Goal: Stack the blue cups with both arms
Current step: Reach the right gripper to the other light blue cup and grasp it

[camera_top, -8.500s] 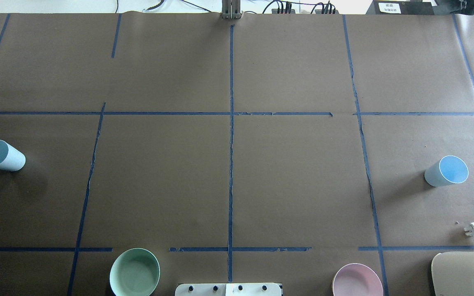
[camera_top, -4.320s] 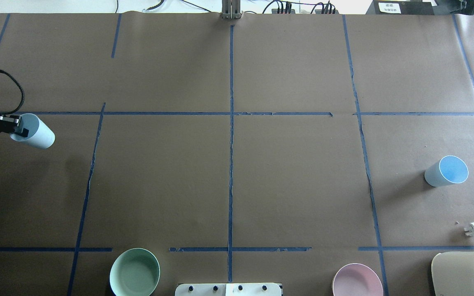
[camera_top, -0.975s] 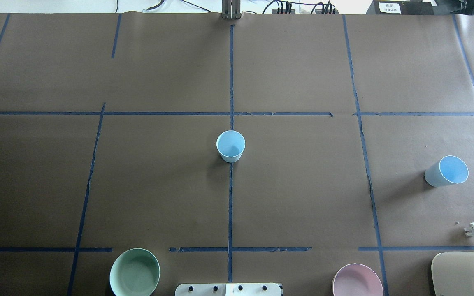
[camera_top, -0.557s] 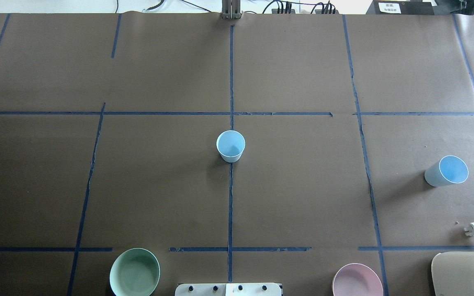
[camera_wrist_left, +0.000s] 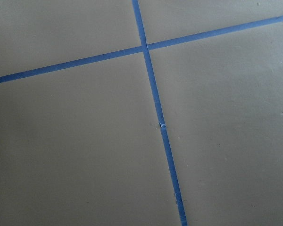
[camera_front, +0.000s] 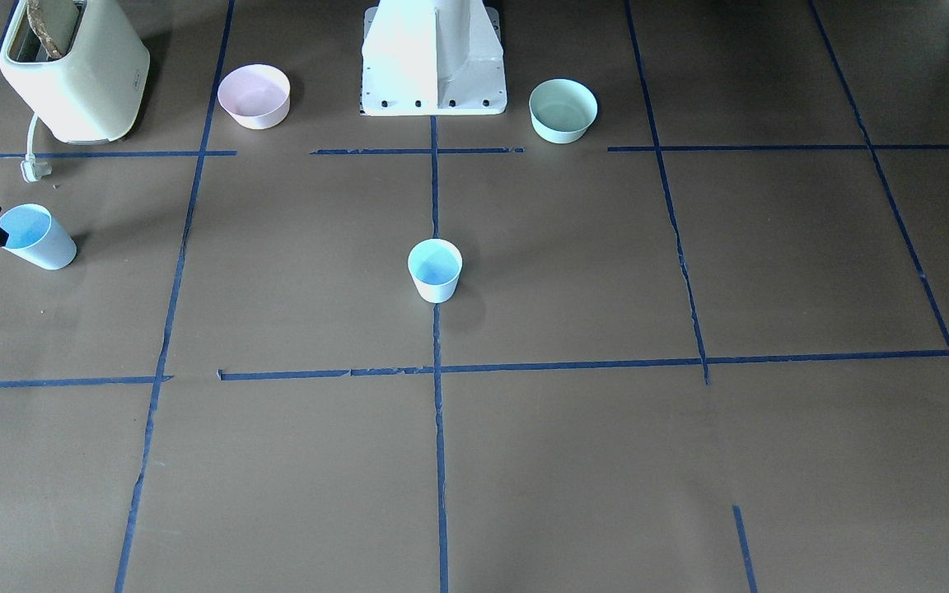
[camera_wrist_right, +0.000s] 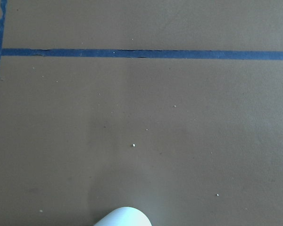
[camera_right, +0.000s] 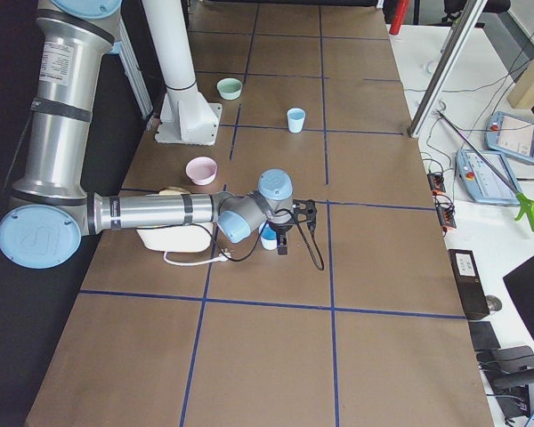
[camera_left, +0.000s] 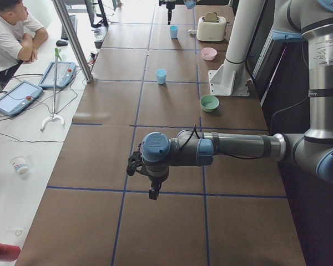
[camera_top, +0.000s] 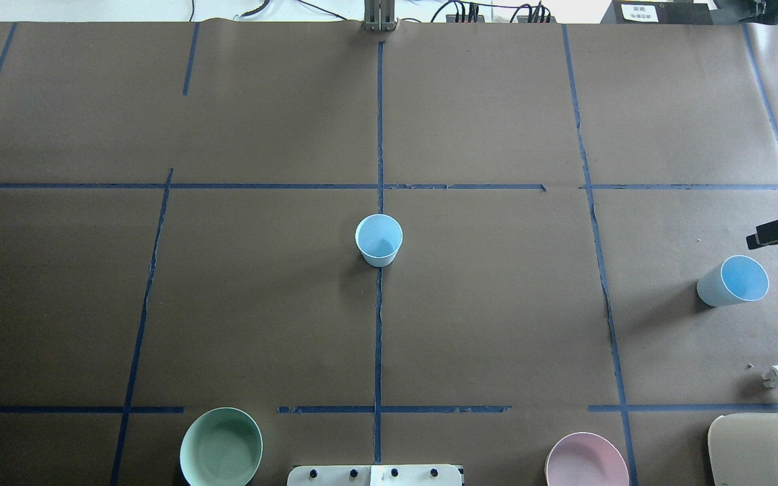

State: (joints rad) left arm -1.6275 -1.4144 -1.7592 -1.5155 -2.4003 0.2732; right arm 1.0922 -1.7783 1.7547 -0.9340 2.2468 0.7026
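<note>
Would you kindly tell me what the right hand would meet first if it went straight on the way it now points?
The right hand points down, so probably the bare table just beside the right cup, on its side away from the robot; depth is unclear, so it might clip the rim.

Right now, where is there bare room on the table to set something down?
The far row beyond the blue tape line is bare, as is the left square between the upright pale-blue plastic cup at centre and the mint-green bowl. Crowded: the right near corner, with the second pale-blue cup, right hand, cream toaster and pink bowl.
</note>
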